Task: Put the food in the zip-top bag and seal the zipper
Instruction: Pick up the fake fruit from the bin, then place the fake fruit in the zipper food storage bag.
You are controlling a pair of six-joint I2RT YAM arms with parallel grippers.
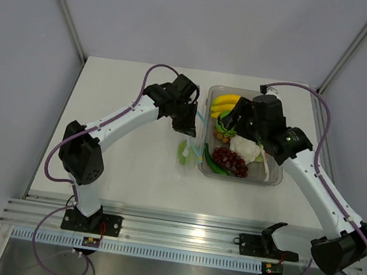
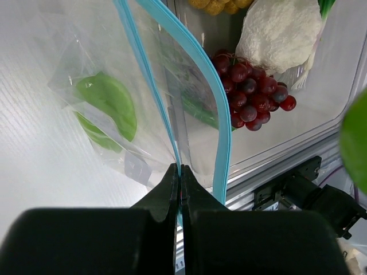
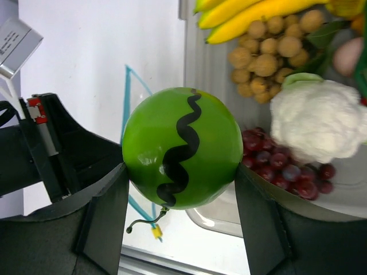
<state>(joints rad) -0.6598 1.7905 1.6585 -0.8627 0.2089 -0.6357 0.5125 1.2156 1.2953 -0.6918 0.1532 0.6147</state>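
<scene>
Left hand [image 1: 187, 123], seen from above, hangs over the surface [image 1: 118, 162] just left of the clear tub [image 1: 274, 182]. The zip-top bag [image 1: 187, 153] lies below it by the tub's near-left corner. The right hand [image 1: 230, 125] sits over the tub's left part, near bananas [image 1: 224, 102], cauliflower [image 1: 245, 147] and grapes [image 1: 230, 161].

From the left wrist, the left hand [image 2: 179, 172] is pinched tight on one strip of the light-blue zipper [image 2: 221, 114]. The other strip bows right, so the mouth gapes. A green piece [image 2: 109, 109] lies inside the bag.

From the right wrist, the right hand [image 3: 180, 189] stands wide, clasping a green round piece [image 3: 180, 148] with a black wavy line, above the tub's left edge.
</scene>
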